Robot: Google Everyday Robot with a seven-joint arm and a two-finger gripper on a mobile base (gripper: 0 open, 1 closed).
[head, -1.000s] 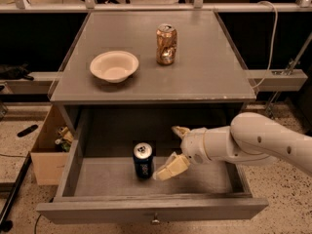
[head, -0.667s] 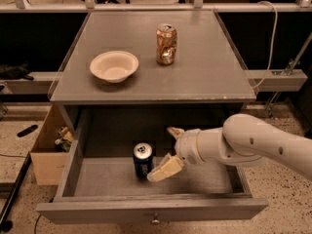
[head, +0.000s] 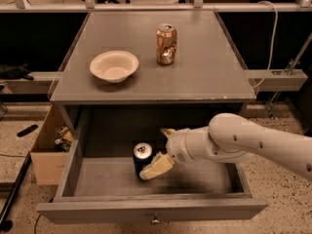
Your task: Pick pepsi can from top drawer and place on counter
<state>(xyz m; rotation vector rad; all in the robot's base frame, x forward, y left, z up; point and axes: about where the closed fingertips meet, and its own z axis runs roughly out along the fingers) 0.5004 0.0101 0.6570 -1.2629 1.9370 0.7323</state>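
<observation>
High front view, gripper inside top drawer

We count two cans: one pepsi can in the one top drawer below the counter, and one gold-brown can on the counter. On it we count one bowl; below it, one gripper, fingers apart.

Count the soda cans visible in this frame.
2. The pepsi can stands upright in the top drawer, just left of the open gripper; the gold-brown can stands on the counter, right of the bowl. The arm could hide others in the drawer.
</observation>
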